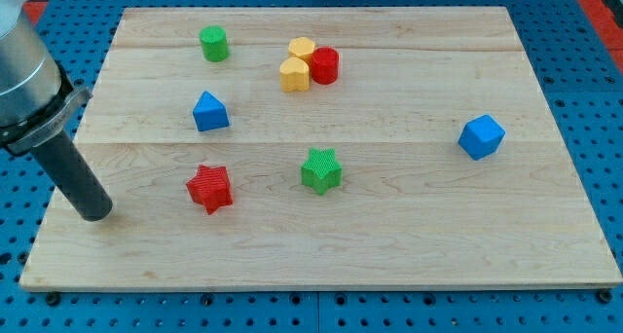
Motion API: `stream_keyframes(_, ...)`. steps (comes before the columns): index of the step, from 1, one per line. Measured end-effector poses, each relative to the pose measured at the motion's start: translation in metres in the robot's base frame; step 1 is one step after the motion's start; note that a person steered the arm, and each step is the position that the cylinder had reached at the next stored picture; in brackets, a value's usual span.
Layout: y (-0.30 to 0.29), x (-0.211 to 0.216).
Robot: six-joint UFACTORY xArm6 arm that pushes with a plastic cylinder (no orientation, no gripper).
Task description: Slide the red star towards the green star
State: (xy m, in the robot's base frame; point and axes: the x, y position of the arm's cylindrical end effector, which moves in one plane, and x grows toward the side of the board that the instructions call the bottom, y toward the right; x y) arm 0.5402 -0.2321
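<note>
The red star (209,187) lies on the wooden board at the lower left of centre. The green star (321,170) lies to its right, about a hand's width away, slightly higher in the view. My tip (94,213) rests on the board near its left edge, to the left of the red star and a little lower, with a clear gap between them. The dark rod slants up to the view's top left.
A blue triangular block (209,112) sits above the red star. A green cylinder (213,43) is at the top left. Two yellow blocks (296,72) and a red cylinder (324,65) cluster at the top centre. A blue cube (482,136) lies at the right.
</note>
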Motion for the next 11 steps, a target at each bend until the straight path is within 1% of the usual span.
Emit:
stream_keyframes(2, -0.002, 0.000)
stream_keyframes(3, 0.010, 0.003)
stream_keyframes(4, 0.061, 0.003)
stream_keyframes(5, 0.073, 0.003)
stream_keyframes(7, 0.075, 0.003)
stream_keyframes(8, 0.101, 0.001)
stream_keyframes(9, 0.137, -0.018)
stream_keyframes(10, 0.149, -0.023)
stream_keyframes(11, 0.147, -0.023)
